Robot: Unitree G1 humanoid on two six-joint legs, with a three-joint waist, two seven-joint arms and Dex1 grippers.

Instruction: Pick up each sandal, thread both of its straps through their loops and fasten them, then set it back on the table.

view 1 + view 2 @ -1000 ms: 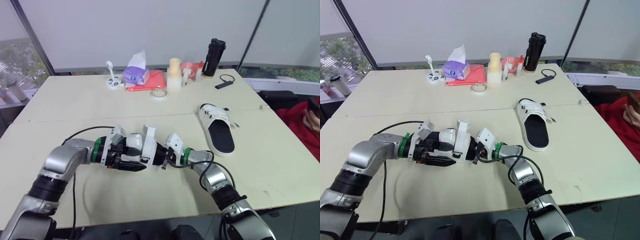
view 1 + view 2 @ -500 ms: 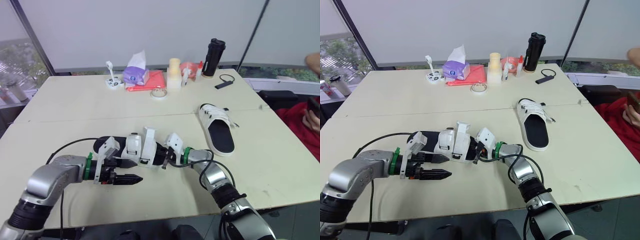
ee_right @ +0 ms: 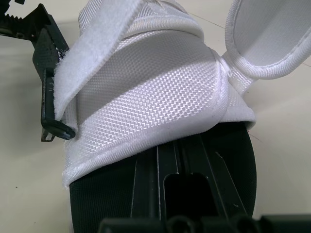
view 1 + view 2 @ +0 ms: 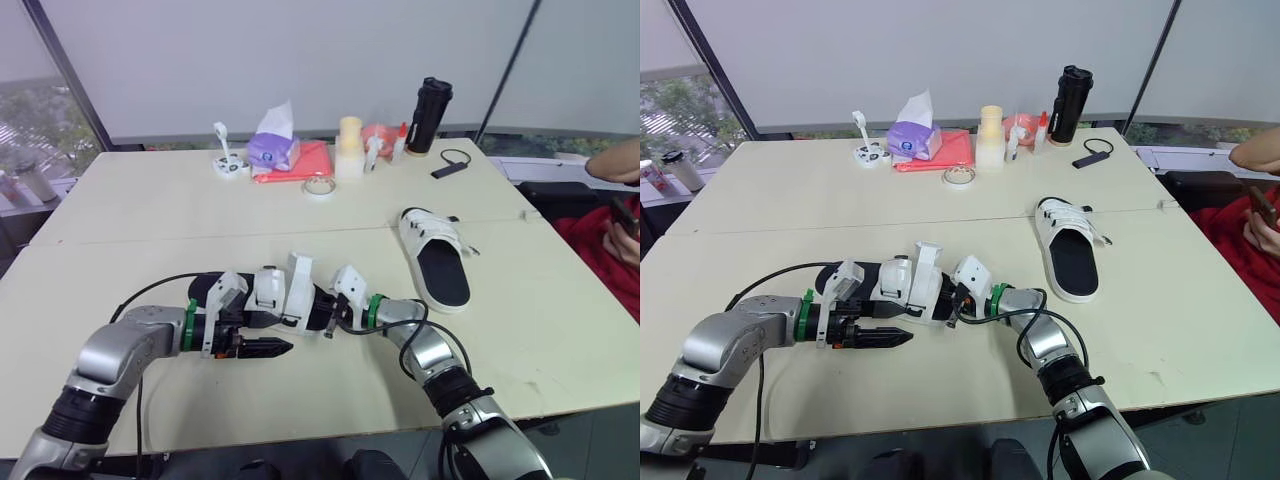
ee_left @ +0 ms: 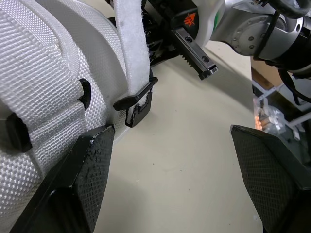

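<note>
A white-strapped sandal with a black sole (image 4: 272,298) lies on the table (image 4: 150,220) in front of me. One strap (image 4: 299,288) stands up loose; it runs through its black loop (image 5: 136,104). My right gripper (image 4: 329,317) is shut on the sandal's right end, whose white upper (image 3: 150,92) lies close before that wrist. Just in front of the sandal, my left gripper (image 4: 281,347) is open, and one finger (image 5: 91,177) rests against the woven strap. A second sandal (image 4: 436,260) lies flat to the right with both straps across it.
At the table's far side stand a purple tissue pack (image 4: 272,148) on a red cloth (image 4: 305,160), a tape roll (image 4: 318,187), a cream bottle (image 4: 348,146) and a black flask (image 4: 428,114). A person's arm (image 4: 612,162) shows at the right edge.
My left gripper drew back from the sandal toward me, then moved right again to the sandal's near side. The right gripper and the sandal stayed put.
</note>
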